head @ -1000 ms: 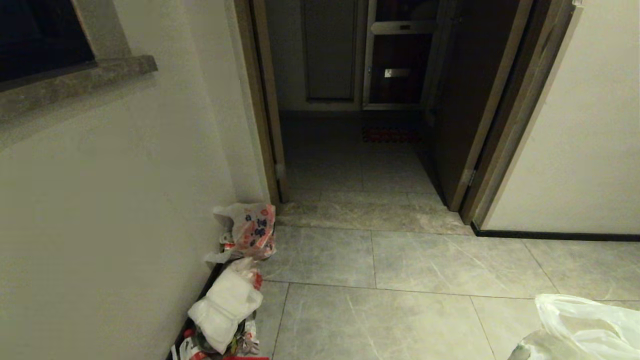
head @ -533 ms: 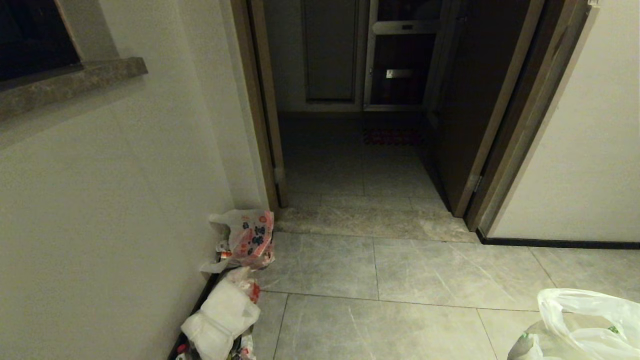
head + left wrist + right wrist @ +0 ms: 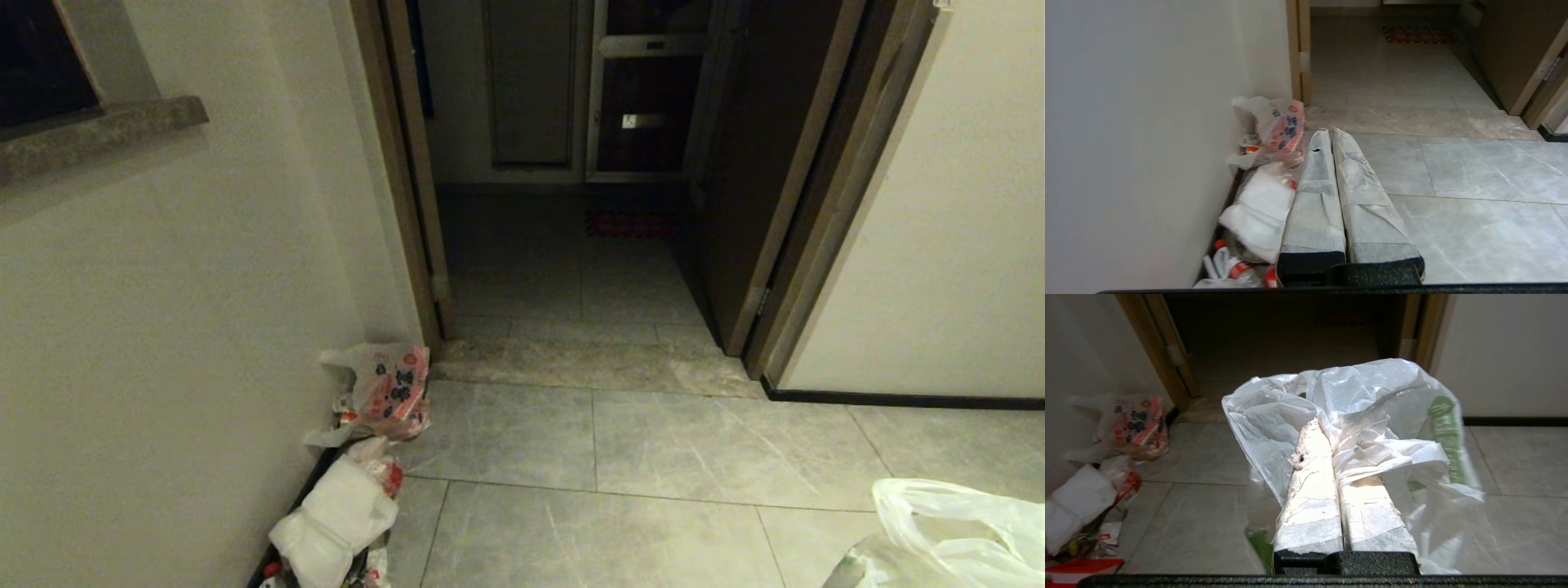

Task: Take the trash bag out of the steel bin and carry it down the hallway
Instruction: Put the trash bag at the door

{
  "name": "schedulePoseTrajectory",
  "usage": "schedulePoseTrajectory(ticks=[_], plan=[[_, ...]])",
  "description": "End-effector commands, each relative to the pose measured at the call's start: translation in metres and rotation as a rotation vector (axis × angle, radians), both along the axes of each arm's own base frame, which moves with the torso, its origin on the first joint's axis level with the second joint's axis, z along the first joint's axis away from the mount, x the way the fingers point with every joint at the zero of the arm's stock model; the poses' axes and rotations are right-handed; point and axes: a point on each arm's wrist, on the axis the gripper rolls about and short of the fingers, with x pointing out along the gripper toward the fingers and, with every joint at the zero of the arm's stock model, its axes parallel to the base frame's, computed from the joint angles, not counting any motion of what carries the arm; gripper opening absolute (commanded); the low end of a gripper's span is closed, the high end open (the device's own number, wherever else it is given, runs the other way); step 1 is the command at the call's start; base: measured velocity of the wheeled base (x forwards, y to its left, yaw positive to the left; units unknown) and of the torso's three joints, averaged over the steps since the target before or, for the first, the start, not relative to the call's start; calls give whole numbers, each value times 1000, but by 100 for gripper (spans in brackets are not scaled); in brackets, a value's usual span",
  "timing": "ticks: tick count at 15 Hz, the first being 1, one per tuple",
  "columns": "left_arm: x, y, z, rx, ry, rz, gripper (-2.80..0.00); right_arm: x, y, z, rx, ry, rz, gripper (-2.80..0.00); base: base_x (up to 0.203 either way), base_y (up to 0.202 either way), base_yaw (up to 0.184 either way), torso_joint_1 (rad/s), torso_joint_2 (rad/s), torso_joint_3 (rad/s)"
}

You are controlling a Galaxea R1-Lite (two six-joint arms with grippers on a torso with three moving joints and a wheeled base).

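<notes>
1. The right tool (image 3: 1337, 457) is clenched on the gathered top of the trash bag (image 3: 1372, 408), which billows around and beyond its tips.
2. Thin, soft, probably light — keep hold of the bunched plastic, not the slippery sides.
3. Left tool (image 3: 1331, 134) clenched, empty, level.
4. Ahead: hallway floor (image 3: 653, 441) — the steel bin is unseen.

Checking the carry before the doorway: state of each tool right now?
Left tool: closed, empty, beside the rubbish along the wall.
Right tool: closed on the trash bag, which hangs around it.
</notes>
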Motion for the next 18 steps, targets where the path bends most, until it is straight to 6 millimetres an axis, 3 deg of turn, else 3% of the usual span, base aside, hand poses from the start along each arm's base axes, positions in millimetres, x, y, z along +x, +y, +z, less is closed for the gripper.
schedulePoseTrajectory(ticks=[1,8,18], plan=[[0,0,0,0,2,0,-280,0,0,0,0,2,0,-280,0,-188,1,-1,-7,2],[0,0,0,-1,2,0,-280,0,0,0,0,0,0,-280,0,-175,0,3,2,2],[0,0,0,-1,2,0,-280,0,0,0,0,2,0,-280,0,0,0,0,0,0]])
